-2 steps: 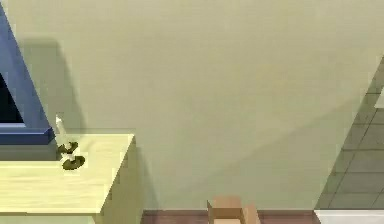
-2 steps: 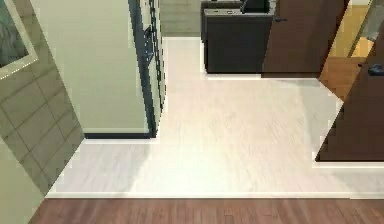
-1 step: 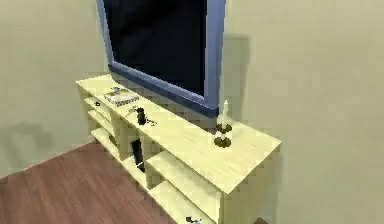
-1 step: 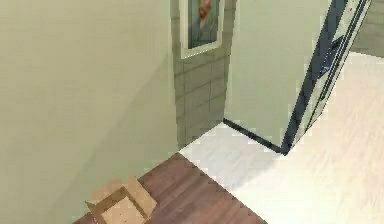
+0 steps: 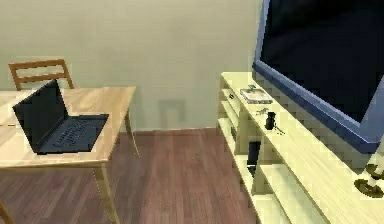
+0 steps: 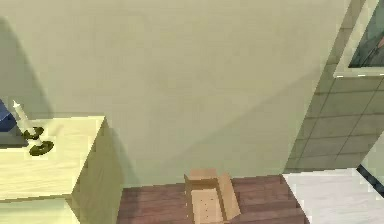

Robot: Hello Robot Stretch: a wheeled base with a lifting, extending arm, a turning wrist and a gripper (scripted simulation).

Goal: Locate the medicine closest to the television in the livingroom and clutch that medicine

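A large flat television (image 5: 325,55) stands on a long pale yellow stand (image 5: 300,160) along the forward view's right. On the stand's top in front of the screen lie a flat grey and white thing (image 5: 255,95), a small dark blob (image 5: 265,112) and a thin dark item (image 5: 276,127); none has a shape I can name as medicine. Near the stand's close end is a dark goblet-like thing (image 5: 372,180). In the arm side view the stand's end (image 6: 60,165) carries the television's edge (image 6: 10,120) and a white candle in a dark holder (image 6: 40,147).
A wooden table (image 5: 95,110) with a black laptop (image 5: 55,122) fills the forward view's left, a wooden chair (image 5: 40,72) behind it. Wood floor (image 5: 180,175) runs between table and stand. An open cardboard box (image 6: 210,195) sits on the floor by the wall; a window (image 6: 365,40) is at upper right.
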